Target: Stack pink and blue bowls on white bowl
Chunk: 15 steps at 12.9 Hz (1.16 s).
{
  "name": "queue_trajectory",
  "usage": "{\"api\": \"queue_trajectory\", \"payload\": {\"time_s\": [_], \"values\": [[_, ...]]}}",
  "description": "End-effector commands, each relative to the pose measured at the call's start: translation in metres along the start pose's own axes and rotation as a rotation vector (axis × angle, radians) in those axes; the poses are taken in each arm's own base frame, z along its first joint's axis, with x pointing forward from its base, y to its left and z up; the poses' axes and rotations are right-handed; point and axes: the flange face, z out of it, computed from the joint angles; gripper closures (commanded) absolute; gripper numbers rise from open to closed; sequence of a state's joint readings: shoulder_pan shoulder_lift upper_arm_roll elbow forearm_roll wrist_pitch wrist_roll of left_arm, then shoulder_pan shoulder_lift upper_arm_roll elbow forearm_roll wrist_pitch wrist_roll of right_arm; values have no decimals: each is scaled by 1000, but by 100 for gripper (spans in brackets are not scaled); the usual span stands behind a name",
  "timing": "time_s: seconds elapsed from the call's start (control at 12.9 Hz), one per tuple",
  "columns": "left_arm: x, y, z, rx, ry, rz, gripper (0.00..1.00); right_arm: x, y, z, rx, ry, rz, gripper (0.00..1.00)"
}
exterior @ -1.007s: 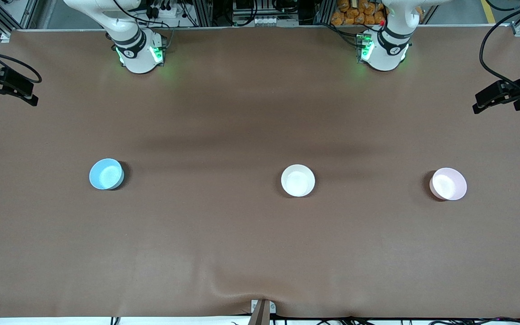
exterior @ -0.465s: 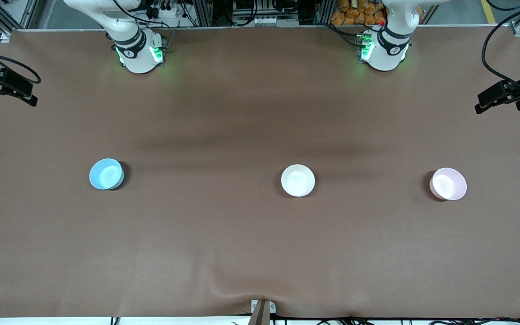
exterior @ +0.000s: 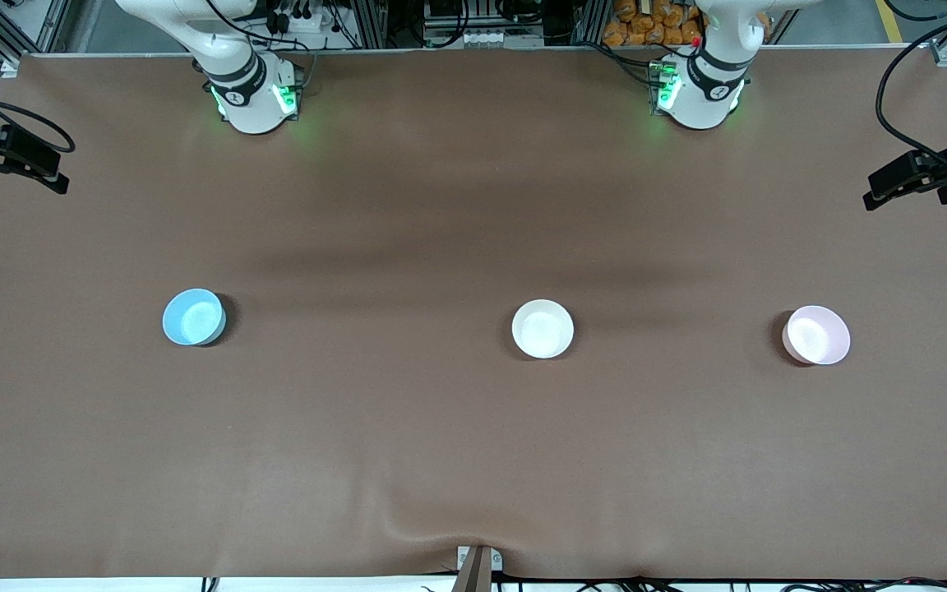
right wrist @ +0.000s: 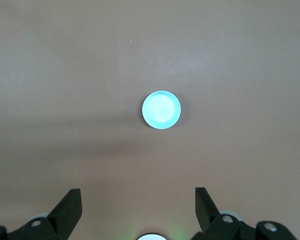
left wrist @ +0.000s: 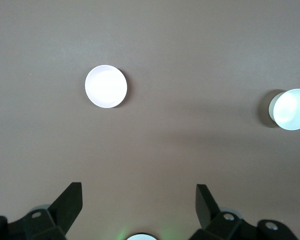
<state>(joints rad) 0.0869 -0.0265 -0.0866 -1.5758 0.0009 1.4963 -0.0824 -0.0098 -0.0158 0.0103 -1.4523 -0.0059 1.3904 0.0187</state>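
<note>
right gripper (right wrist: 138, 212): fingers (right wrist: 70, 207) spread wide apart, high above brown table (right wrist: 50, 75) | blue bowl (right wrist: 161, 110): upright on table, alone, untouched

Very little differs vs. 1 s ago. Left gripper (exterior: 905, 193), up over the left arm's end of the table, has crept a touch away from the table's middle, then tipped slightly. The black cable (exterior: 880, 90) looping above it shifted a bit w/ it. Right gripper (exterior: 25, 187), over the right arm's end, moved a hair up-frame in the front view, approx. 0.5 s ago; no further shift since.
</note>
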Motion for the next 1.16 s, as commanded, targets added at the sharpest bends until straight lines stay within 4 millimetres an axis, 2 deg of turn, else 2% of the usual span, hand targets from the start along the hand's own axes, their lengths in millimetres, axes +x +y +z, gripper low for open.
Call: {"api": "queue_trajectory", "payload": {"time_s": [0.0, 0.15, 0.39, 0.54, 0.85, 1.08], "values": [[5, -1, 7, 5, -5, 18, 0, -5, 3, -3, -9, 3, 0, 0], [12, -2, 19, 5, -8, 17, 0, -4, 3, -2, -9, 5, 0, 0], [25, -13, 54, 2, 10, -4, 0, -3, 1, -1, -10, 5, -3, 0], [37, -13, 82, -1, 15, 0, 0, -2, 1, 2, -11, -1, -4, 0], [69, -26, 143, -22, -24, -26, 0, -3, 5, 0, -9, 2, 5, 0], [76, -27, 168, -14, -65, -24, 0, -4, 5, 0, -9, 0, 3, 0]]}}
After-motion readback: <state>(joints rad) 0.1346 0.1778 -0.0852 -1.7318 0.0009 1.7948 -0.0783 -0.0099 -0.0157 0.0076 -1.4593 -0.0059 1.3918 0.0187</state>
